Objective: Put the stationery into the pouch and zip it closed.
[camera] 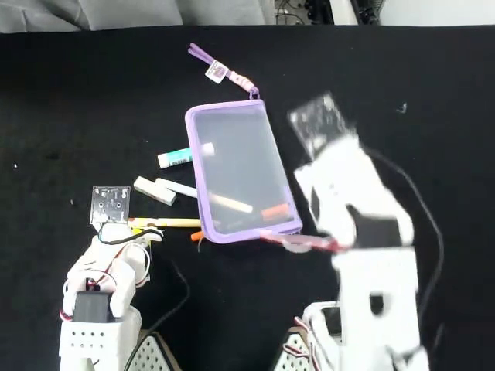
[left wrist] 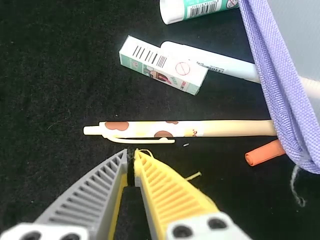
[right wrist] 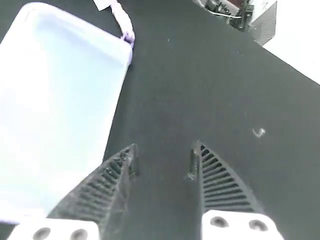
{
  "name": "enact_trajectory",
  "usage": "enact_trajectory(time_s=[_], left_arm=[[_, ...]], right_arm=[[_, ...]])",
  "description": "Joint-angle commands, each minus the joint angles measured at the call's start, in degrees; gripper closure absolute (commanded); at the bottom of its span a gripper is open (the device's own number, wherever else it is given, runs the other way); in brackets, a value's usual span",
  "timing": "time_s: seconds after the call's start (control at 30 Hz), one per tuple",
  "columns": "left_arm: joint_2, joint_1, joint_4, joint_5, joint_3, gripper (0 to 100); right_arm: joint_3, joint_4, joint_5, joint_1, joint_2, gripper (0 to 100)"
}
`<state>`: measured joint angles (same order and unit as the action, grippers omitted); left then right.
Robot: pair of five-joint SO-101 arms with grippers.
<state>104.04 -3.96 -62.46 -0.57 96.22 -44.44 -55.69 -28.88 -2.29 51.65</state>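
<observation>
**Left jaws pinched shut short of the pen; most stationery lay outside the pouch**

The purple-edged pouch (camera: 240, 170) lay flat on the black cloth (camera: 93, 93), clear window up, probably so its contents could be checked. A pale stick and an orange item showed through the window; whether the zip stood open could not be told.

The loose stationery sat along the pouch's long edge on the left arm's side, within that arm's reach:
- a cream pen (left wrist: 185, 128) with brown patches, one end meeting the pouch's border
- an orange piece (left wrist: 264, 152) poking out beside that border
- a boxed eraser (left wrist: 162, 65) and a white tube (left wrist: 215, 62), a little farther up the edge
- a glue stick (left wrist: 195, 9) beyond them

The left gripper (left wrist: 131, 157) hung just short of the pen, jaws pressed together on nothing, so it would need to open before any pick. The right gripper (right wrist: 162, 155) moved over bare cloth on the pouch's other side, jaws partly open and empty, likely heading for the pouch's far corner.

The eraser box and glue stick carried barcodes; the tube bore fine print, too small to read. A tag hung on the zip cord (camera: 220, 69) off the pouch's far corner.
</observation>
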Motion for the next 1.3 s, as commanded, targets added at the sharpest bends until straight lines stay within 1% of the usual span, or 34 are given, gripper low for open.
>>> enact_trajectory(time_s=[0.0,0.13,0.23,0.5,0.63,0.77,0.93,1.1,1.27], left_arm=[[0.09,0.13,-0.18,-0.35,1.19,97],[0.09,0.13,-0.18,-0.35,1.19,97],[0.09,0.13,-0.18,-0.35,1.19,97],[0.09,0.13,-0.18,-0.35,1.19,97],[0.09,0.13,-0.18,-0.35,1.19,97],[0.09,0.13,-0.18,-0.35,1.19,97],[0.00,0.13,-0.18,-0.35,1.19,97],[0.00,0.13,-0.18,-0.35,1.19,97],[0.00,0.13,-0.18,-0.35,1.19,97]], right_arm=[[11.91,6.15,-0.09,-4.04,-17.01,82.2],[19.74,8.70,-0.09,-9.32,-28.88,82.2],[27.56,9.05,0.00,-11.52,-38.55,82.2],[50.77,8.70,0.00,-10.90,-65.45,82.2],[61.23,8.62,0.09,-10.81,-75.12,82.2],[67.82,8.62,0.35,-12.22,-81.71,82.2],[69.32,8.62,0.44,-12.57,-84.44,82.2],[64.22,8.44,0.09,-13.45,-85.14,82.2],[59.65,3.52,0.09,-13.19,-84.09,82.2]])
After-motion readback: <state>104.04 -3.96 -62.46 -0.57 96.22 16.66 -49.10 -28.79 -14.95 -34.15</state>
